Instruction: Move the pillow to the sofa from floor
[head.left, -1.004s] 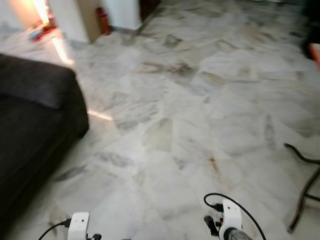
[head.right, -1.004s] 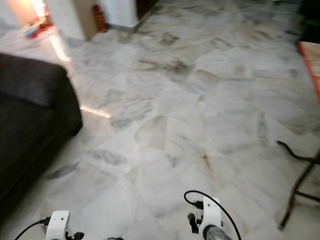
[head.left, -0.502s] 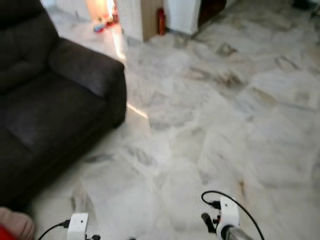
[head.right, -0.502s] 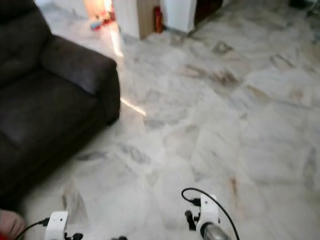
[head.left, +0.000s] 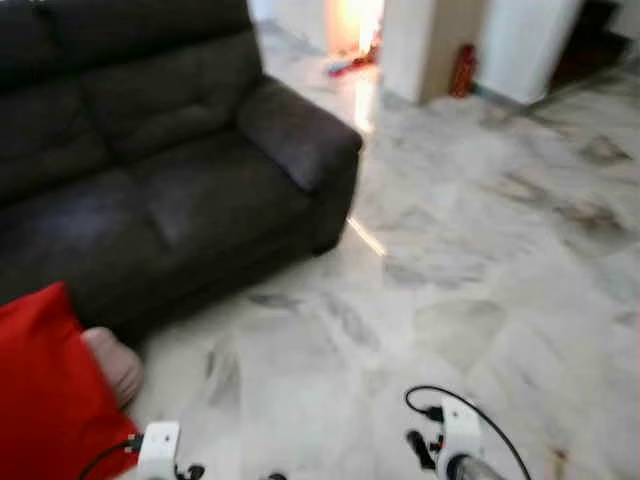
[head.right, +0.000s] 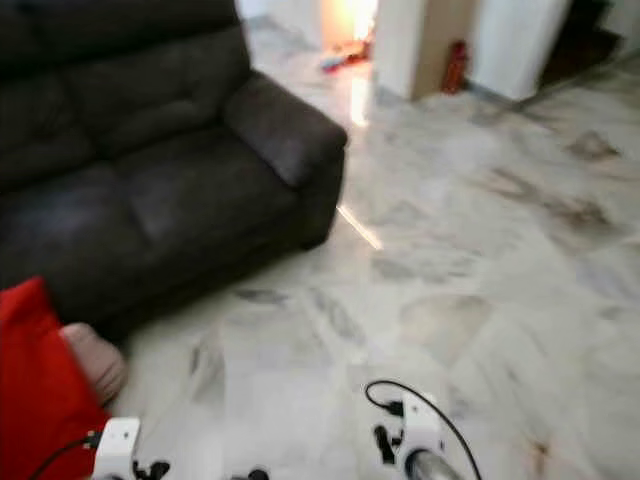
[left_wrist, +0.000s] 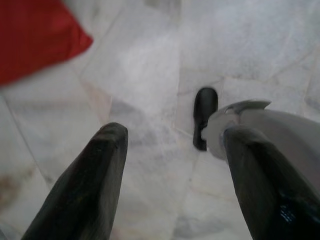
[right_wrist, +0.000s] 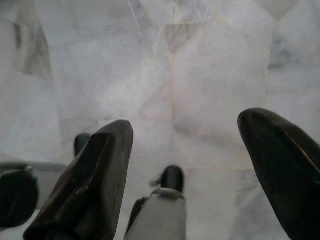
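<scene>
- Pillow (head.left: 45, 385): red, lies on the marble floor (head.left: 470, 250) at the robot's near left, just in front of the sofa base; its lower left part runs out of frame.
- Pinkish-beige cushion or bundle (head.left: 115, 362) touches the red pillow's right edge, also on the floor, close to the sofa front; too blurred to say exactly what it is.
- Sofa (head.left: 170, 170): dark charcoal, upholstered, fills the upper left of the head views; two seat cushions and a padded armrest (head.left: 300, 135) at its right end.
- Left gripper (left_wrist: 172, 145): fingers spread wide apart, holding nothing, pointed down at bare marble; red corner of the pillow (left_wrist: 37, 35) shows off to one side in the left wrist view, apart from the fingers.
- Right gripper (right_wrist: 202, 150): fingers also spread wide, nothing between them, above bare marble tiles.
- Both wrists sit low at the bottom edge of the head views: left wrist's white housing (head.left: 158, 448) just beside the pillow's lower right corner, right wrist (head.left: 455, 440) with a black cable loop over open floor.
- Far background: red fire extinguisher (head.left: 463, 70) stands by a white wall or pillar (head.left: 525, 45); bright overexposed doorway glare (head.left: 350, 25) beside it.
- Head views are motion-blurred.
</scene>
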